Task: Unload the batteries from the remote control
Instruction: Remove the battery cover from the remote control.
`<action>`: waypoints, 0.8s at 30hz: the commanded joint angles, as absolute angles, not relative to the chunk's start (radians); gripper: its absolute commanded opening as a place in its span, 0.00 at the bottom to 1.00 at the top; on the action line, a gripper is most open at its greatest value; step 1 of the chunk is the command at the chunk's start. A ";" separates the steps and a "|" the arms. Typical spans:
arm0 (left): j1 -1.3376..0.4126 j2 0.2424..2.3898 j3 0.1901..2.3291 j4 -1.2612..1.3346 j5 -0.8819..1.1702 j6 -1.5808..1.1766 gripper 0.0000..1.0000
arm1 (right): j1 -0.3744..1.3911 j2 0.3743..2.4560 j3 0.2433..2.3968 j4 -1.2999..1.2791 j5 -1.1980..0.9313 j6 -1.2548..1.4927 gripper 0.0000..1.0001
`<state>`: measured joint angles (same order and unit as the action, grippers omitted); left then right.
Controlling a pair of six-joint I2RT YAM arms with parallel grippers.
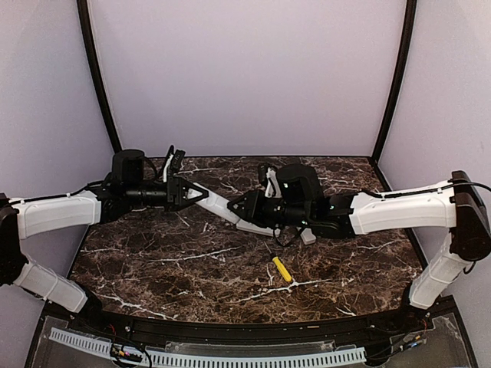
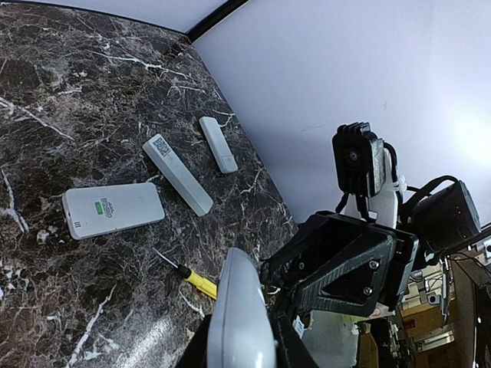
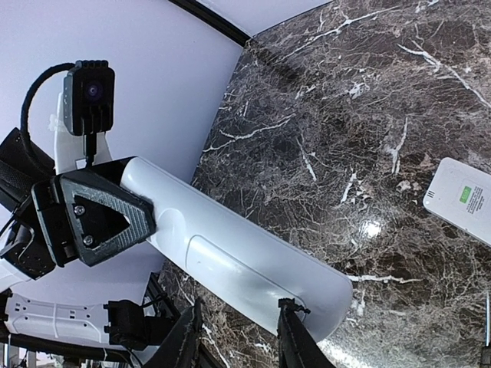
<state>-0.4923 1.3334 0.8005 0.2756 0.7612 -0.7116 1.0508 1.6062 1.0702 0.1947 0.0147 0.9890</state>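
A long white remote control (image 1: 230,208) hangs above the marble table, and my left gripper (image 1: 201,195) is shut on one end of it (image 2: 242,307). Its back faces the right wrist view, where the battery cover (image 3: 245,264) sits closed on the remote control (image 3: 192,215). My right gripper (image 3: 239,318) stands open just under the remote, one fingertip (image 3: 295,310) touching the cover's end edge. No batteries show; they are hidden.
A yellow-handled screwdriver (image 1: 281,268) lies on the table (image 1: 153,261) below the remote. Three other white remotes rest at the right: a flat wide one (image 2: 113,208), a slim long one (image 2: 177,173) and a short one (image 2: 218,143).
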 commanded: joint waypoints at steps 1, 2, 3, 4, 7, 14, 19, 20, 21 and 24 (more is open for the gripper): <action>-0.505 1.331 0.781 0.310 0.773 -0.713 0.00 | 1.045 1.611 1.083 0.255 -0.018 0.989 0.32; -0.506 1.331 0.780 0.310 0.770 -0.713 0.00 | 1.045 1.612 1.084 0.256 -0.022 0.989 0.32; -0.506 1.331 0.779 0.309 0.768 -0.713 0.00 | 1.045 1.612 1.084 0.257 -0.024 0.989 0.32; -0.506 1.331 0.779 0.307 0.764 -0.713 0.00 | 1.045 1.612 1.083 0.258 -0.024 0.989 0.32; -0.506 1.330 0.781 0.288 0.749 -0.707 0.00 | 1.046 1.605 1.077 0.254 -0.015 0.988 0.31; -0.506 1.320 0.782 0.264 0.712 -0.700 0.00 | 1.046 1.574 1.056 0.182 0.055 0.995 0.31; -0.506 1.320 0.782 0.264 0.712 -0.701 0.00 | 1.046 1.576 1.043 0.171 0.061 1.013 0.31; -0.506 1.321 0.782 0.265 0.713 -0.700 0.00 | 1.045 1.580 1.044 0.170 0.059 1.014 0.31; -0.506 1.322 0.784 0.266 0.718 -0.702 0.00 | 1.045 1.583 1.045 0.170 0.057 1.014 0.31; -0.506 1.324 0.782 0.272 0.724 -0.703 0.00 | 1.046 1.593 1.054 0.173 0.051 1.011 0.31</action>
